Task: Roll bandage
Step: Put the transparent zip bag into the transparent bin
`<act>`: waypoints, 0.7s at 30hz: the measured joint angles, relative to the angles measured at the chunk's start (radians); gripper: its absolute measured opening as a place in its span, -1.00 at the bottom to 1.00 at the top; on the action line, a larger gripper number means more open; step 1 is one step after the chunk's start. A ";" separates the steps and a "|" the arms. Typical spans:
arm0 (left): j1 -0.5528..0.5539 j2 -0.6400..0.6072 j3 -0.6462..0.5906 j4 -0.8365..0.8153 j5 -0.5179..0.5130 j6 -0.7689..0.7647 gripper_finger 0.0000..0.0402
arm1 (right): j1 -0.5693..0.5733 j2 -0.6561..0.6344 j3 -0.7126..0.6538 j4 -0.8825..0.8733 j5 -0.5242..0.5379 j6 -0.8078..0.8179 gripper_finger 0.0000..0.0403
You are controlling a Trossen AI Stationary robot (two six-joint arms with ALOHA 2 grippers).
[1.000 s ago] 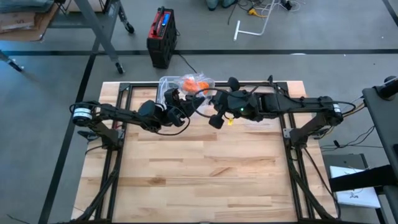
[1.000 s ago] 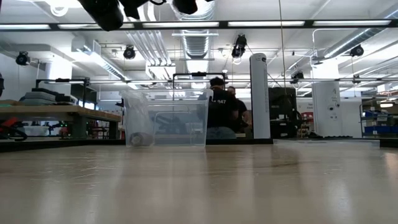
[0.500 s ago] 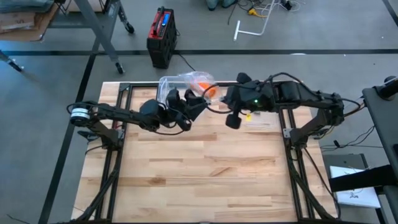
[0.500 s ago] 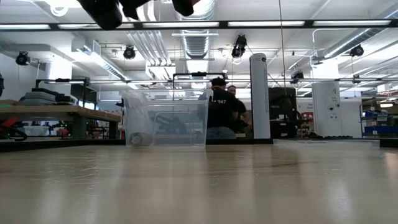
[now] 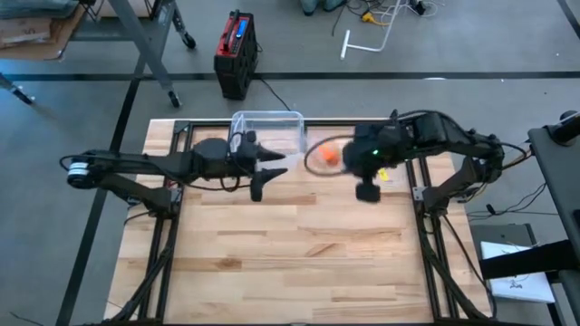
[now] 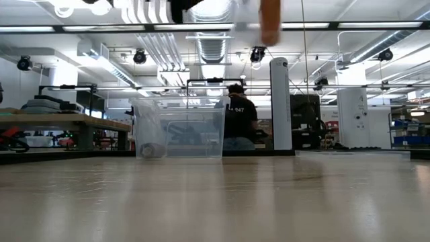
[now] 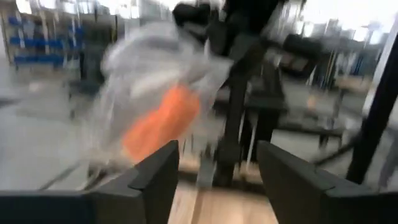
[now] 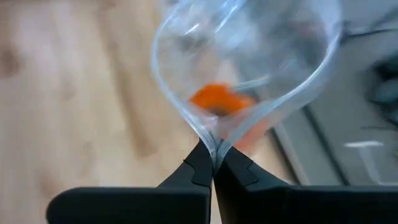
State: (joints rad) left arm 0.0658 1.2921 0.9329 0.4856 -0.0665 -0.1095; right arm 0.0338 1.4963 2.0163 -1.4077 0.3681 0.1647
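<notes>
Pinching the clear plastic bag point(image 8: 249, 74) with my right pincer point(image 8: 213, 163), fingers clamped on its edge, orange bandage roll point(image 8: 217, 99) inside, aloft just right of the clear bin point(image 5: 266, 131). Left pincer point(image 7: 214, 165) hangs apart, empty, in front of that bin.

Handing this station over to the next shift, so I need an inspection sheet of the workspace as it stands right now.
Surface: wooden table, bare across its near half.
Job's things: clear plastic bag with an orange roll inside, held up above the table's far side.
Clutter: clear plastic bin at the far edge.
Grippers: right gripper shut on the bag's edge; left gripper open, holding nothing, facing the bag.
Cables: black cable running from a red and black box on the floor.
Surroundings: a person in dark clothes behind the bin; white column; workbench.
</notes>
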 joint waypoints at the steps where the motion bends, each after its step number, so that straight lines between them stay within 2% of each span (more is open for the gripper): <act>1: 0.000 -0.025 0.000 -0.075 0.000 0.009 0.01 | 0.000 0.001 -0.008 -0.002 -0.067 -0.022 -1.00; 4: -0.001 -0.090 0.000 -0.309 -0.016 0.026 -0.09 | 0.001 0.006 -0.046 -0.019 -0.295 -0.129 -1.00; 6: -0.007 -0.115 -0.010 -0.442 -0.039 0.011 -0.13 | 0.001 0.016 -0.076 -0.020 -0.403 -0.195 -1.00; 9: -0.028 -0.129 -0.045 -0.543 -0.059 -0.033 -0.17 | -0.006 0.019 -0.129 -0.026 -0.435 -0.240 -1.00; 11: -0.052 -0.125 -0.091 -0.486 -0.058 -0.047 -0.16 | -0.014 0.023 -0.156 -0.017 -0.414 -0.233 -1.00; 15: -0.094 -0.077 -0.198 -0.200 -0.056 -0.036 -0.07 | -0.014 0.037 -0.191 -0.009 -0.410 -0.227 -1.00; 21: -0.111 0.034 -0.291 0.158 -0.070 0.079 0.12 | -0.012 0.045 -0.191 0.007 -0.412 -0.200 -1.00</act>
State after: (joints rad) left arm -0.0452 1.3257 0.6418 0.6436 -0.1364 -0.0305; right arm 0.0216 1.5414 1.8253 -1.4010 -0.0436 -0.0349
